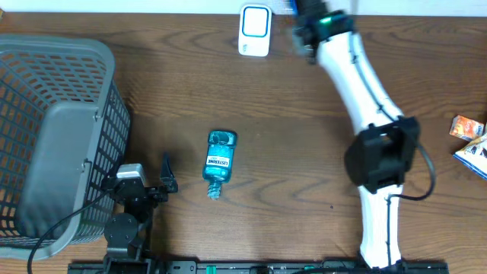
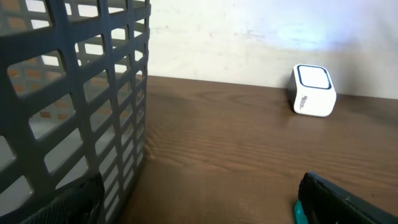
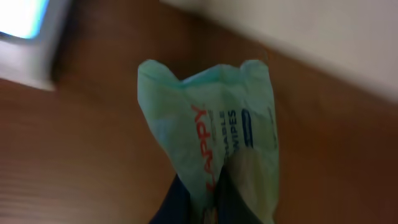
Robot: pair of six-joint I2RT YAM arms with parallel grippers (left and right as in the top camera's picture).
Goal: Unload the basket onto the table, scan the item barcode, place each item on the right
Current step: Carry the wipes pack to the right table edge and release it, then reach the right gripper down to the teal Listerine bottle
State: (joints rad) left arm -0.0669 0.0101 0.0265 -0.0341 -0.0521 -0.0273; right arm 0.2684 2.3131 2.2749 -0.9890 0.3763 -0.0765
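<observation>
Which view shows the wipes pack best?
Right wrist: the green wipes pack fills the frame, pinched in the right gripper, with its lettering partly readable. Overhead hardly shows it; left wrist does not show it at all.

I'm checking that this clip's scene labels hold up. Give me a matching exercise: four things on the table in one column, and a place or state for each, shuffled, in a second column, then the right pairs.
Things:
1. mouthwash bottle
2. wipes pack
3. basket
4. scanner

Places or states:
A. at the far edge of the table
B. pinched in the shut right gripper
C. lying on its side mid-table
D. on the left, beside the open left gripper

Pairs: 1-C, 2-B, 3-D, 4-A
</observation>
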